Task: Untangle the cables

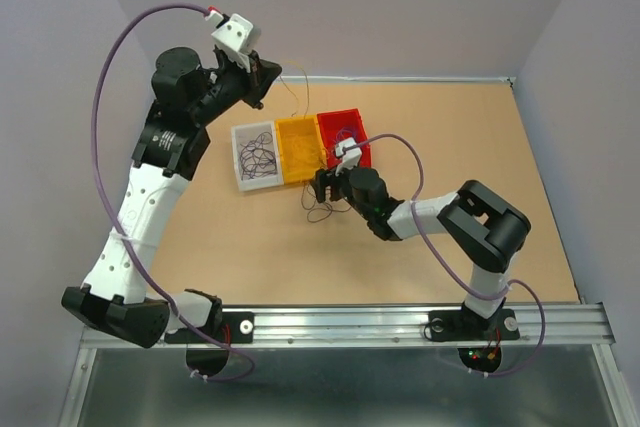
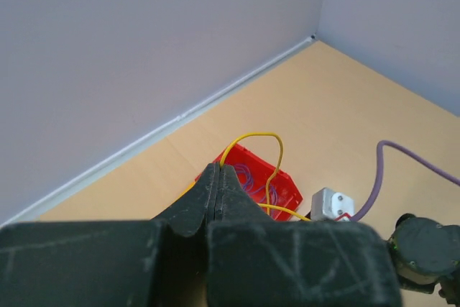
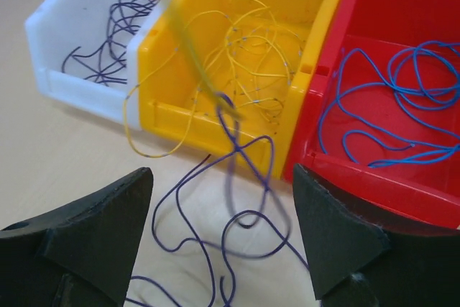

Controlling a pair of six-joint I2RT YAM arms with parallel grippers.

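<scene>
Loose purple cables [image 3: 248, 213] lie in loops on the table just in front of the bins, also seen from above as the purple cables [image 1: 320, 209]. My right gripper [image 3: 223, 228] hovers low over them, open, nothing between its fingers [image 3: 93, 228]; from above the right gripper [image 1: 322, 187] is at the yellow bin's front. My left gripper [image 2: 218, 170] is raised high, shut on a yellow cable [image 2: 251, 136]. That yellow cable [image 3: 188, 44] hangs down blurred over the yellow bin, a purple loop [image 3: 228, 109] hooked at its lower end. From above the left gripper [image 1: 262, 85] is behind the bins.
Three bins stand side by side: a white bin [image 3: 79, 84] with dark wires, a yellow bin [image 3: 172, 113] with yellow wires, a red bin [image 3: 374, 181] with blue wires. A short yellow wire [image 3: 154, 150] droops over the yellow bin's front. Walls enclose the table.
</scene>
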